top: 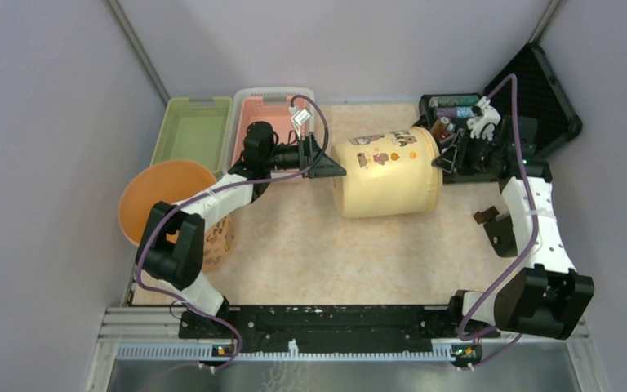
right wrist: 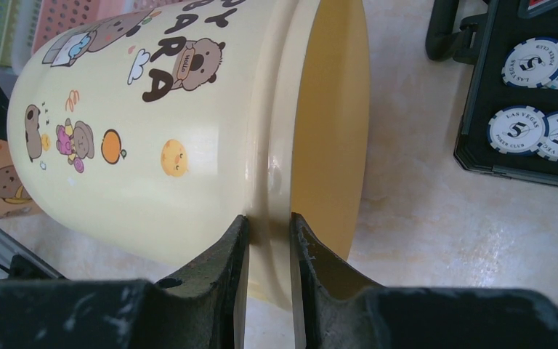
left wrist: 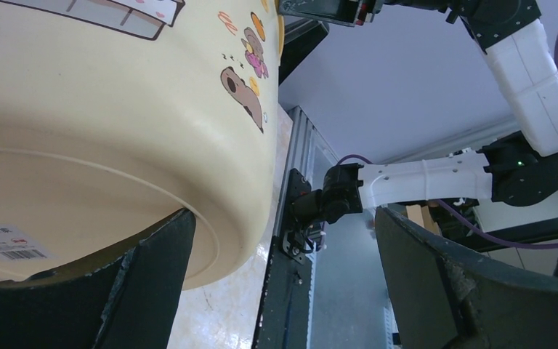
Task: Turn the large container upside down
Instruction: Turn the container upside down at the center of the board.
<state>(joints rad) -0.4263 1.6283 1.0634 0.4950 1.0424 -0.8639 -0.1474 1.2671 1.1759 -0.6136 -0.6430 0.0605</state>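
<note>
The large container [top: 385,173] is a cream bucket with cartoon animal stickers, lying on its side mid-table with its mouth to the right. My right gripper [top: 445,159] is shut on the container's rim [right wrist: 269,222], one finger inside the mouth and one outside. At the container's base [left wrist: 102,109] on the left, my left gripper [top: 331,163] stands open. One of its fingers [left wrist: 152,269] lies against the base's edge, while the other is apart in free air. In the right wrist view the container [right wrist: 152,123] fills the left half.
A green bin [top: 192,131] and a pink bin [top: 273,110] stand at the back left, with an orange bowl [top: 159,200] at the left edge. A black case [top: 457,110] holding poker chips [right wrist: 530,94] sits just behind the right gripper.
</note>
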